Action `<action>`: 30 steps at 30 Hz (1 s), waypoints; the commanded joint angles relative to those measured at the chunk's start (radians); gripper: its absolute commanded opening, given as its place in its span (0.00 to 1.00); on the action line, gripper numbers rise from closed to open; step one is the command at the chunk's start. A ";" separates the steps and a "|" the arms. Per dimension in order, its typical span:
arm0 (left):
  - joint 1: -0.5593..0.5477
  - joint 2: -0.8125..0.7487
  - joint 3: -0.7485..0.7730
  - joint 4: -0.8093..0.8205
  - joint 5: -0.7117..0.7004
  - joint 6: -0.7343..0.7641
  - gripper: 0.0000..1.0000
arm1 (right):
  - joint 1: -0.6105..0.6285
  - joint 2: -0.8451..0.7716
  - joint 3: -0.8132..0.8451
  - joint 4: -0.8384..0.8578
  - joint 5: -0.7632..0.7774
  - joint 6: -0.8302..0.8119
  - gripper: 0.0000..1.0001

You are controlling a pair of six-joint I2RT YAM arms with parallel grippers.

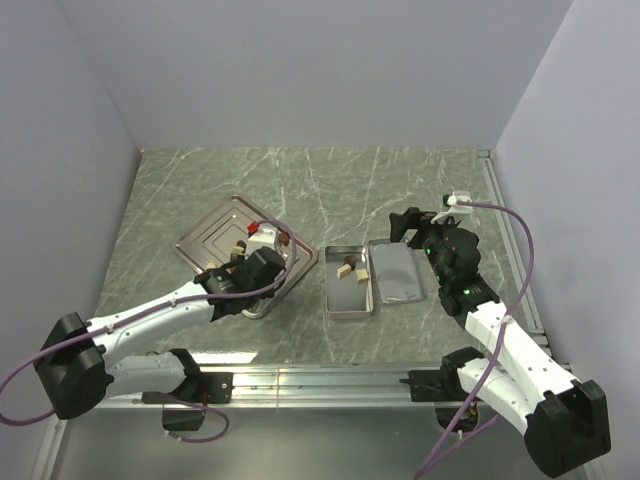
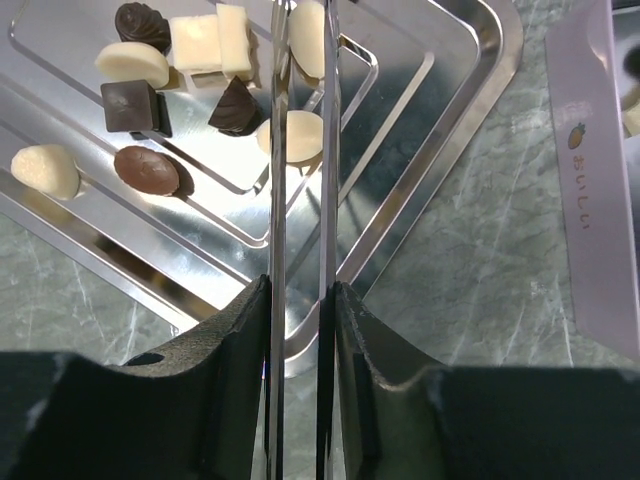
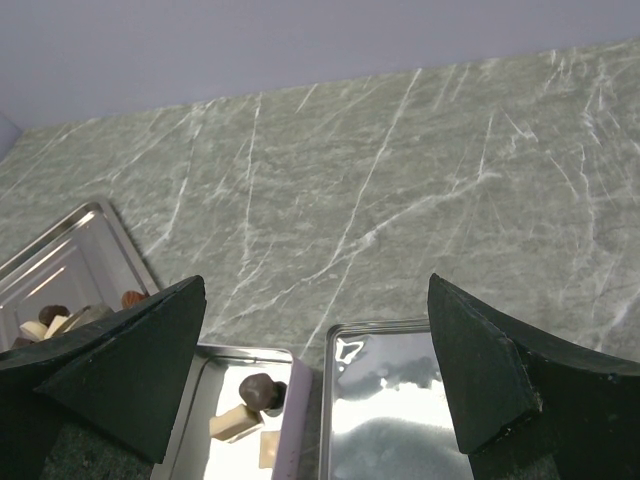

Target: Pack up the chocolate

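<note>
Several chocolates lie on the ridged steel tray (image 2: 470, 120): a dark square (image 2: 130, 105), a brown oval (image 2: 147, 170), cream lumps (image 2: 132, 62) and white blocks (image 2: 195, 42). My left gripper (image 2: 302, 30) carries two long thin metal blades. They pass over cream chocolates on the tray. The open tin (image 1: 349, 282) holds a brown piece (image 3: 258, 390) and two cream pieces (image 3: 232, 422). My right gripper (image 3: 316, 290) hovers open over the back edge of the tin's lid, with nothing between its fingers.
The tin's lid (image 1: 396, 272) lies upside down right of the tin, shiny side up. The tray (image 1: 215, 235) sits left of the tin on the marbled table. Grey walls close in the back and both sides.
</note>
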State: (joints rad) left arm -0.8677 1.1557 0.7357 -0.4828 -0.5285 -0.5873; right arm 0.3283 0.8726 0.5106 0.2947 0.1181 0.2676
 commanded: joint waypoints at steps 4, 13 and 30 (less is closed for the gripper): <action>0.001 -0.089 0.027 0.036 -0.019 0.012 0.27 | -0.002 0.002 0.055 0.015 0.002 -0.011 0.98; -0.019 -0.149 0.005 0.101 0.045 0.056 0.26 | -0.002 0.003 0.055 0.015 0.002 -0.011 0.98; -0.158 -0.242 -0.038 0.302 0.312 0.205 0.26 | -0.002 0.006 0.057 0.017 0.000 -0.013 0.98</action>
State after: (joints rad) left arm -0.9974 0.9089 0.6949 -0.2657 -0.2840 -0.4294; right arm 0.3283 0.8738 0.5133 0.2920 0.1177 0.2676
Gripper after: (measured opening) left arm 0.330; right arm 0.979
